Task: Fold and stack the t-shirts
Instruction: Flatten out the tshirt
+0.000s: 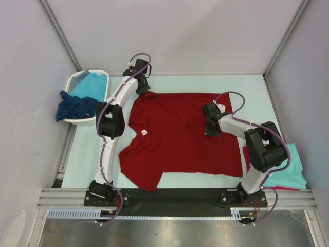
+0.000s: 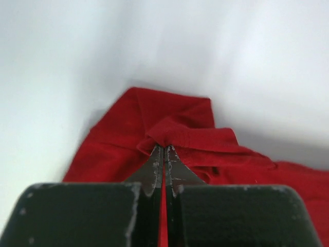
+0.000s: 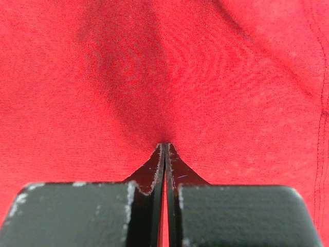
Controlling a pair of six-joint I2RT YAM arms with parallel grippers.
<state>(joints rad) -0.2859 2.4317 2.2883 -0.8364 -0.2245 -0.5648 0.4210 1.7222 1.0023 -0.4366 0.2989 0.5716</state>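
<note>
Dark red cloth short-sleeved t-shirt (image 1: 172, 144) is lying spread flat on the pale table (image 1: 247, 85). We are pinching its far sleeve with the left gripper (image 2: 164, 148) and its body with the right gripper (image 3: 164, 146), probably to start a fold.

White plastic basket (image 1: 73, 81) on my far left, at table's back-left corner, just beside left wall. Table (image 1: 175, 83) pale mint, matte. Walls (image 1: 175, 31) plain grey-white on three sides. Slanted metal posts (image 1: 56, 25) at both far corners. Along near edge: aluminium rail (image 1: 61, 198), black plate (image 1: 175, 195) on it, slotted grey duct (image 1: 72, 212) just below. Brushed steel sheet (image 1: 175, 232) lowest in top view. In my left wrist view, only pale blur (image 2: 77, 51) behind; can't tell wall from table.
</note>
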